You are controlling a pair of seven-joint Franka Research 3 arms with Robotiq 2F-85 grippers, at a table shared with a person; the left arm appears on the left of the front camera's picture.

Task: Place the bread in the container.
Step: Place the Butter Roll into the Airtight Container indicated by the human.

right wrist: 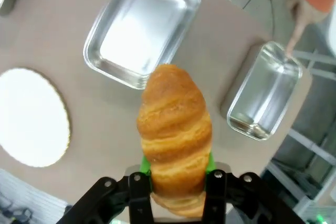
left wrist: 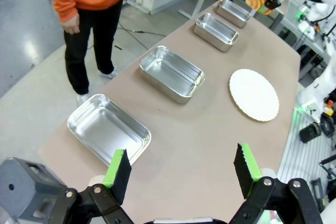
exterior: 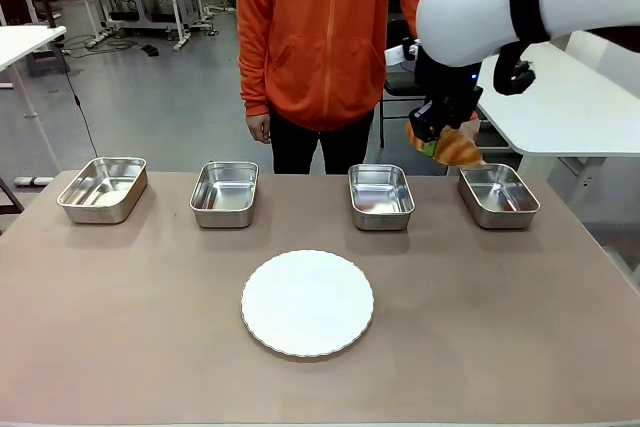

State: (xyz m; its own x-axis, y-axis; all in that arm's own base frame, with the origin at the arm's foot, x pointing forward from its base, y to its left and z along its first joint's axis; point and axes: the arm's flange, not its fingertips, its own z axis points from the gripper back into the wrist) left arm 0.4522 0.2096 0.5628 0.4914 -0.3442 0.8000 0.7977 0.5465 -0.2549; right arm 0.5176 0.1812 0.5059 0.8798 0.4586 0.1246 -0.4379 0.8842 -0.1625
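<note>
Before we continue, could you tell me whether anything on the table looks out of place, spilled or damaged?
Nothing stands out. The four trays sit upright in a row, the plate lies flat in front of them, and the croissant looks whole in the right gripper, above the table near the rightmost tray.

Right hand [exterior: 443,139] raised, fingers clamped on bread [right wrist: 175,129]; left hand [left wrist: 181,174] wide apart, unladen.

Golden-brown ridged bread [right wrist: 175,129], shiny steel container [exterior: 498,194], white plate [exterior: 307,303]
</note>
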